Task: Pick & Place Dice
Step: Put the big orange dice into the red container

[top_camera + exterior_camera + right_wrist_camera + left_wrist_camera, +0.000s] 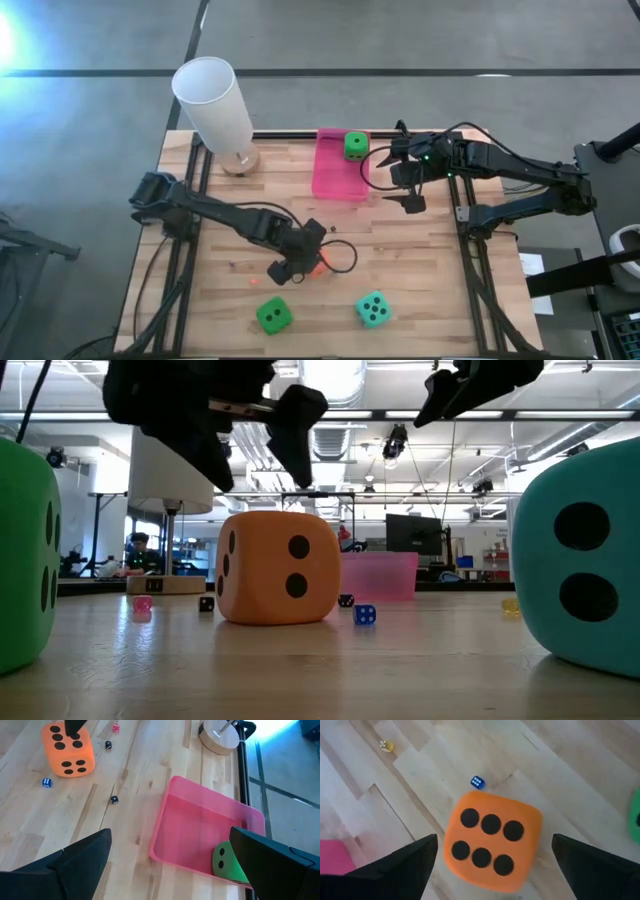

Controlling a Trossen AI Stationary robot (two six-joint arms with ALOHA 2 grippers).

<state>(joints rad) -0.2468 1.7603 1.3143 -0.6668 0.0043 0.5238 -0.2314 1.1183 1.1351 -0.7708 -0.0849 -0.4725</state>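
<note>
The orange-red die (492, 842) rests on the wooden table with its six-pip face up. My left gripper (493, 837) hovers open above it, one finger on either side and clear of it; the low view shows a gap between the fingers (298, 435) and the die's top (275, 520). A green die (273, 315) and the teal die (373, 310) sit near the table's front edge. Another green die (227, 865) lies in the pink tray (200, 825). My right gripper (395, 170) waits open in the air beside the tray.
A white lamp (215, 100) on a round wooden foot stands at the far left corner. Tiny dice lie scattered on the table: a blue one (477, 782), a yellow one (386, 746) and dark ones (114, 799). Bare wood lies between the tray and the orange-red die.
</note>
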